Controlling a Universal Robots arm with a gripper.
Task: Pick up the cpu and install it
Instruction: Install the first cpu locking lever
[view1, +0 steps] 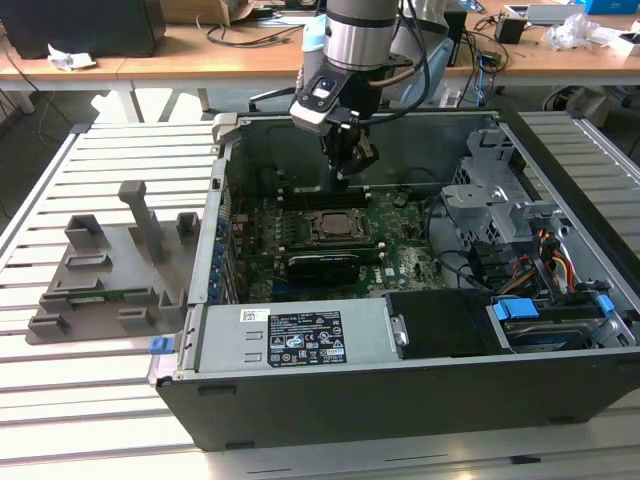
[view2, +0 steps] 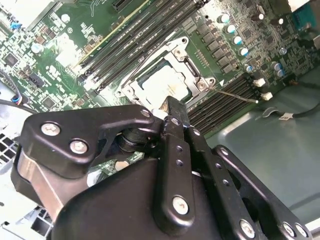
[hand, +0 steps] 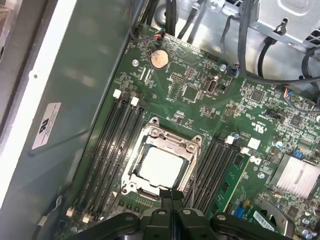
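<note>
The cpu (hand: 160, 167), a silvery square chip, lies flat inside the socket frame (hand: 150, 134) on the green motherboard, and in the second wrist view the cpu (view2: 165, 85) sits just beyond my fingertips. In the exterior view the cpu (view1: 331, 225) is in the middle of the open computer case. My gripper (view1: 345, 180) hangs a short way above it, toward the case's back wall. The black fingers (hand: 168, 200) press together with nothing between them, and the gripper (view2: 172, 114) looks shut in the second wrist view too.
Black memory slots (hand: 107, 150) flank the socket on both sides. A silver heat sink (hand: 300, 175) and a coin battery (hand: 159, 58) sit on the board. Drive cages and cables (view1: 500, 200) fill the case's right end. A grey fixture (view1: 110, 270) stands on the slatted table at the exterior view's left.
</note>
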